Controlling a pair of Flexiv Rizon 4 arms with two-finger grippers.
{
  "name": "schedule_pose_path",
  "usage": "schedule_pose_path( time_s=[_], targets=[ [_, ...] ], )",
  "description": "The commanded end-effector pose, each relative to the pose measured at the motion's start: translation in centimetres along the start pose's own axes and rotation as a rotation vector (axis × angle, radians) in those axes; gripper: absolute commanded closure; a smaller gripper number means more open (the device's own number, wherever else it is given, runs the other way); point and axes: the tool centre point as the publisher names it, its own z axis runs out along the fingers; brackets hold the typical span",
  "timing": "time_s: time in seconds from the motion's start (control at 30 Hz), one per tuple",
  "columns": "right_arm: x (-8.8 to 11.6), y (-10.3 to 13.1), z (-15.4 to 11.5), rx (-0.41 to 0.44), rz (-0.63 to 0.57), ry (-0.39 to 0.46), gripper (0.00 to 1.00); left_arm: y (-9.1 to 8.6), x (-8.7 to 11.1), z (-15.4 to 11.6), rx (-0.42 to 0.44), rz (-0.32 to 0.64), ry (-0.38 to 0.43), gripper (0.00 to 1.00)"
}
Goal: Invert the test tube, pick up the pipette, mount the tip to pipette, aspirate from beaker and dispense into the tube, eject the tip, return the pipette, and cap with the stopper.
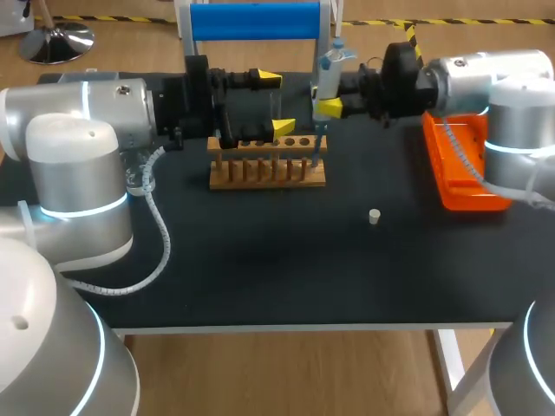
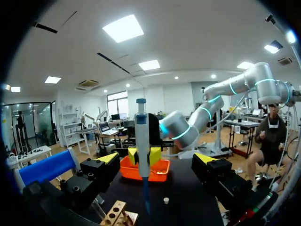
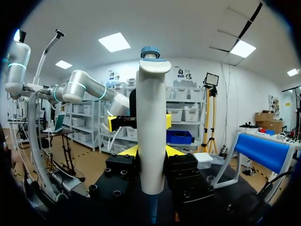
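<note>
The stopper lay loose on the bench, so capping was not yet done. Behind it, over the rack, the right hand gripped the pipette upright, bare blue nozzle down, just picked up and being carried off. The left hand was spread wide, holding nothing. Mounting the tip, aspirating, dispensing, ejecting the tip and returning the pipette were left.

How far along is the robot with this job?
Looks done: the pipette is picked up, shut in the right gripper, with no tip mounted yet. In hand: the pipette is being carried off, likely to get a tip. Left: aspirating, dispensing, ejecting the tip, returning the pipette, and capping, since the stopper lies on the table.
</note>
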Motion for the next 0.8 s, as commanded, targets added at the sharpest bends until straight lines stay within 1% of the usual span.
schedule_pose_path(
  time_s=[0.03,0.67,0.8],
  targets=[
    [-0.2,0.2,-1.3,0.003,0.000,0.021,1.00,0.0,0.1,0.0,0.001,0.001,-0.003,0.00],
    [-0.2,0.2,-1.3,0.003,0.000,0.021,1.00,0.0,0.1,0.0,0.001,0.001,-0.003,0.00],
    [-0.7,1.6,-1.9,0.010,-0.019,0.040,1.00,0.0,0.1,0.0,0.001,0.001,-0.003,0.00]
  ],
)
